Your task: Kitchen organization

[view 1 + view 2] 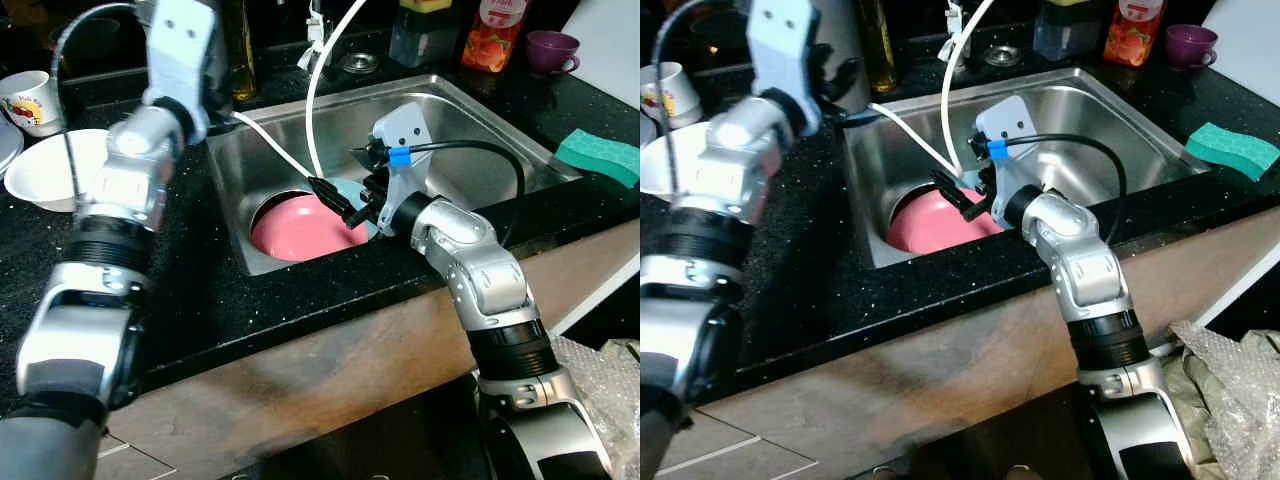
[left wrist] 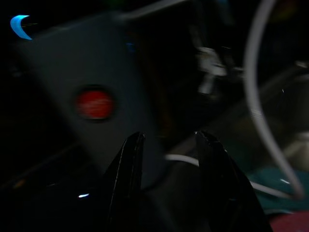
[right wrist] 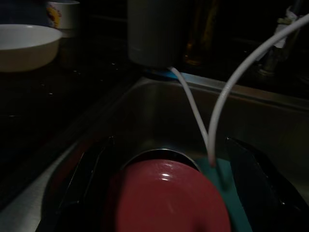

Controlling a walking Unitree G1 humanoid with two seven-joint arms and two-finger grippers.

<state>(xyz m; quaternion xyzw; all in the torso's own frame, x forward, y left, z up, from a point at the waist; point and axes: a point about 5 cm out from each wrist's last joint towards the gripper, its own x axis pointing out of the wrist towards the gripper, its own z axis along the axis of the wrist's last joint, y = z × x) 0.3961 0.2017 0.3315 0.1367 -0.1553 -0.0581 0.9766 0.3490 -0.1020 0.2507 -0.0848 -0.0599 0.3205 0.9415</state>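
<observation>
Currently the pink plate (image 1: pixel 300 232) lies in the sink (image 1: pixel 470 125) w/ right end effector (image 1: pixel 340 205) spread open over it, gripping nothing; left end effector (image 2: pixel 169 159), part-open and empty, hovers above desk (image 1: pixel 200 300); stage undetermined.

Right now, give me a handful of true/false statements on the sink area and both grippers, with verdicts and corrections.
1. The pink plate lies in the sink. True.
2. The right gripper is over the counter beside the white bowl. False: it hangs in the sink, just above the pink plate, fingers open.
3. A green sponge lies on the counter to the robot's right of the sink. True.
4. The purple cup stands inside the sink. False: it stands on the counter behind the sink's far right corner.
5. The left gripper is shut on the white hose. False: its fingers are apart and hold nothing.
</observation>
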